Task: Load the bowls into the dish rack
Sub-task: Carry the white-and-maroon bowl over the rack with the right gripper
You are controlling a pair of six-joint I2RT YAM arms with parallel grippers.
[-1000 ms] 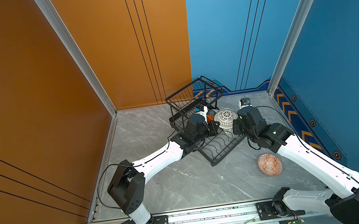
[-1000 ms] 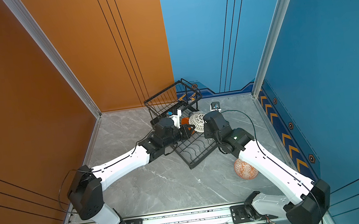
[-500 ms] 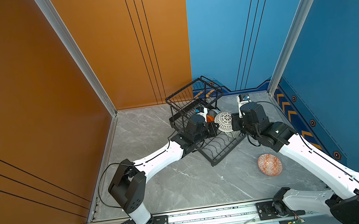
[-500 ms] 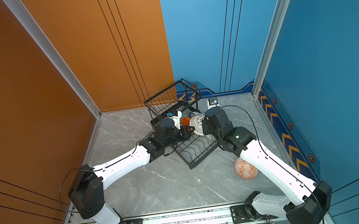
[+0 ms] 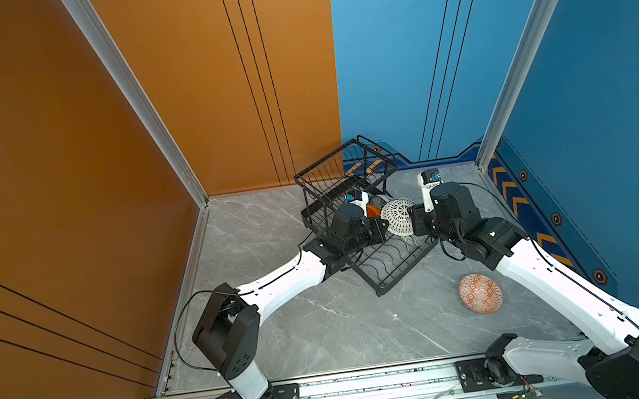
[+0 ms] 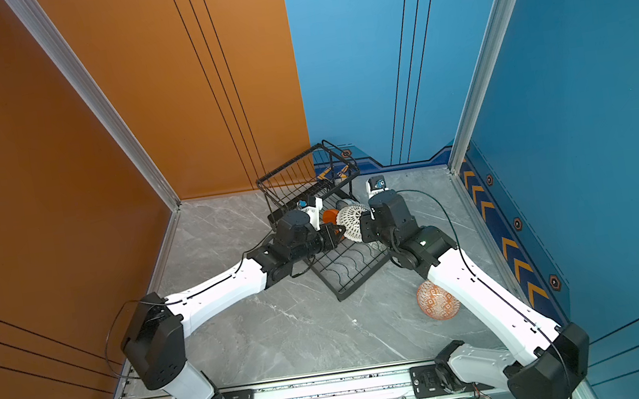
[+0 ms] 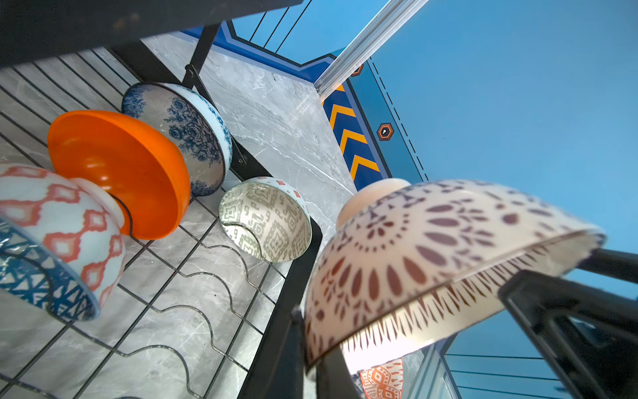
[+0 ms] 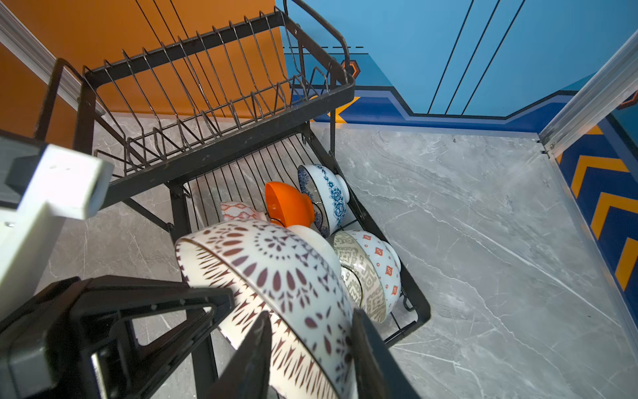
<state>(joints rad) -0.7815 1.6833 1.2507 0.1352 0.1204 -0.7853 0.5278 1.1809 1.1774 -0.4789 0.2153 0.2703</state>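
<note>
Both grippers meet at the white bowl with the dark lattice (image 5: pixel 397 217) (image 6: pixel 350 223), held on edge over the black dish rack (image 5: pixel 385 267) (image 6: pixel 346 285). My left gripper (image 7: pixel 312 349) (image 5: pixel 383 227) is shut on its rim (image 7: pixel 431 259). My right gripper (image 8: pixel 312 321) (image 5: pixel 417 223) straddles the opposite rim (image 8: pixel 276 276), jaws apart. Standing in the rack's slots are the orange bowl (image 7: pixel 131 172) (image 8: pixel 286 203), floral bowl (image 7: pixel 193 134) (image 8: pixel 328 193), pale green bowl (image 7: pixel 269 221) (image 8: pixel 369 273) and blue triangle bowl (image 7: pixel 41 276). The red-orange patterned bowl (image 5: pixel 480 293) (image 6: pixel 436 302) lies on the table.
The rack's raised basket (image 8: pixel 221 58) (image 5: pixel 343 172) stands over the far end, beside the left wrist. The red-orange bowl lies by the right forearm, near the rack's front corner. Walls close in at the back and on the right side (image 5: pixel 519 199).
My right gripper's jaws have spread apart on the lattice bowl's rim. The left gripper has stayed shut on the bowl, which has hardly moved.
</note>
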